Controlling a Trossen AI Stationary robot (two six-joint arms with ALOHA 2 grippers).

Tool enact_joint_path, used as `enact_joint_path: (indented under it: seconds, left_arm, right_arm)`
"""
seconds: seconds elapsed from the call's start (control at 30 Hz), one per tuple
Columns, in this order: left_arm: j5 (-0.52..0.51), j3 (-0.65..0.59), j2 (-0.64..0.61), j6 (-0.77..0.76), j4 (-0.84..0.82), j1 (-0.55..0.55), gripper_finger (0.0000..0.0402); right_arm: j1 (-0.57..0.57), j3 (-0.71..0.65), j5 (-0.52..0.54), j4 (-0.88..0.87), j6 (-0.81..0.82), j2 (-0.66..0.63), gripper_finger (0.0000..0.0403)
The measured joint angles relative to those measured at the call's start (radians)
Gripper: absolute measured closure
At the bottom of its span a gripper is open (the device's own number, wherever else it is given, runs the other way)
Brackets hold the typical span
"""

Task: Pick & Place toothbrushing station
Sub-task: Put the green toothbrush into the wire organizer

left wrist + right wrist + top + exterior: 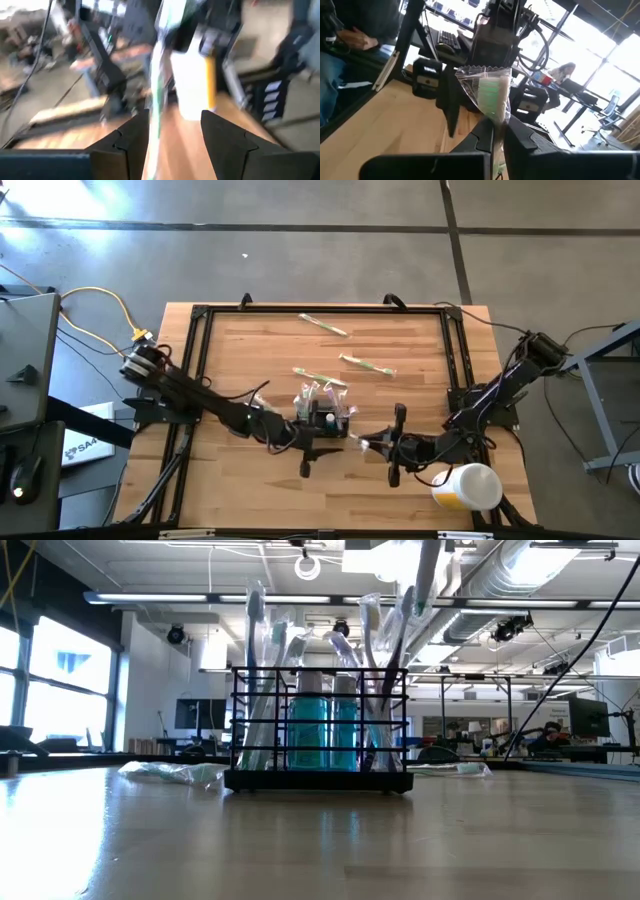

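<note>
- Caddy [326, 418] = the toothbrushing station. Small black wire box, sits upright on the wood counter [260, 350], about the middle, a bit to the near side, between my two arms.
- Low view: caddy [320, 730] is packed w/ wrapped toothbrushes [262, 650] sticking up and blue-green bottles [325, 725] inside.
- Handling, my guess: wire box is light and stiff, won't squash. But it's top-heavy w/ tall brushes, so it could tip if I bump it or lift it crooked. Thin wire is slippy for a claw too.
- Where to grab, I think: top rim wire on one short side, or a corner post. Not the brushes, they'd just slide out.
- Left claw [305, 442] is just beside the caddy's near-left side. Its fingers [131, 142] stand apart, w/ a wrapped brush [157, 90] between them. Can't tell if it's touching.
- Right claw [378, 444] is near the caddy's right side, pinched tight on a wrapped toothbrush [492, 95]. Wrapper is crinkly plastic, soft, slippy.
- More wrapped brushes [325, 326] lie loose farther back on the counter.
- White-and-yellow cup [466, 485] lies near the counter's near-right corner, well apart from the caddy.
</note>
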Motion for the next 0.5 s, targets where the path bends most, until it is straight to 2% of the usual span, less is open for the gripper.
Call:
enact_joint_path:
  seconds: [0.2, 0.33, 0.5]
  left_arm:
    - [-0.134, 0.0, -0.13, -0.073, -0.296, -0.007, 0.0229]
    - [-0.141, -0.001, -0.194, -0.157, -0.463, -0.004, 0.0229]
    - [-0.142, -0.002, -0.228, -0.216, -0.56, -0.015, 0.0229]
  right_arm:
    - [-0.045, 0.0, -0.055, 0.009, 0.04, 0.0, 0.0393]
    - [-0.099, -0.004, -0.094, 0.011, 0.066, 0.0, 0.0393]
    - [-0.159, -0.039, -0.133, 0.034, 0.13, 0.0, 0.0393]
